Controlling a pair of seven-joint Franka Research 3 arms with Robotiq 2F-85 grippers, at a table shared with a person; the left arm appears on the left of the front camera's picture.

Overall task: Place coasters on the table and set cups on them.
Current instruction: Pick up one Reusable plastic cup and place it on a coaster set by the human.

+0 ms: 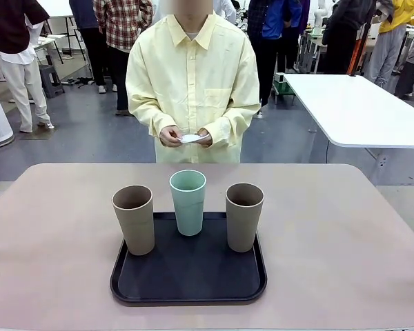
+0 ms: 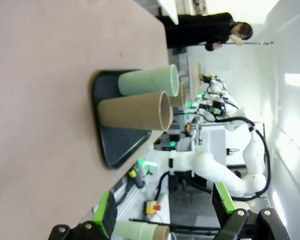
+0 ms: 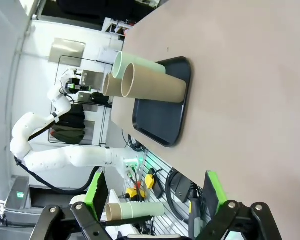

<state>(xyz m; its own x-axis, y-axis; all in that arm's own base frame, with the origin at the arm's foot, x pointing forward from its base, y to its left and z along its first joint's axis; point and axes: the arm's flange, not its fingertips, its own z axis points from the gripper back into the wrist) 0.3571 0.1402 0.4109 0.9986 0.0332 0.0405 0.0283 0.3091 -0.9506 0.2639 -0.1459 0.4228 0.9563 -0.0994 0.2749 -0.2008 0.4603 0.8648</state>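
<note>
Nearest the front camera, a black tray point(image 1: 190, 279) sits on the pinkish desk point(image 1: 48, 269), close to its near edge. Three cups stand upright on the tray. The left brown cup point(image 1: 134, 219) is by the tray's left rim, the mint cup point(image 1: 188, 202) is at the far middle, and the right brown cup point(image 1: 243, 216) is by the right rim. They stand apart, none touching.

Across the desk a person in a pale yellow shirt point(image 1: 193, 83) stands at the far edge. Both hands point(image 1: 170, 136) are raised at waist height and pinch the white coasters point(image 1: 192, 138) between them. How many coasters are in that thin stack cannot be made out. A white table point(image 1: 362, 107) stands behind to the right, with other people farther off.

The left tool point(image 2: 165, 207) is open, its green-padded fingers point(image 2: 106, 216) spread wide and gripping nothing. It is well apart from the tray point(image 2: 121, 150). In its view the left brown cup point(image 2: 132, 111) covers most of the right brown cup point(image 2: 182, 95), with the mint cup point(image 2: 146, 82) beside them.

The right tool point(image 3: 155, 191) is likewise open and holds nothing, also well away from the tray point(image 3: 157, 122). There the right brown cup point(image 3: 155, 86) hides much of the left brown cup point(image 3: 110, 85) and overlaps the mint cup point(image 3: 140, 64).

Both wrist views are rolled sideways, and their bottom edges cut off the tool bodies.
</note>
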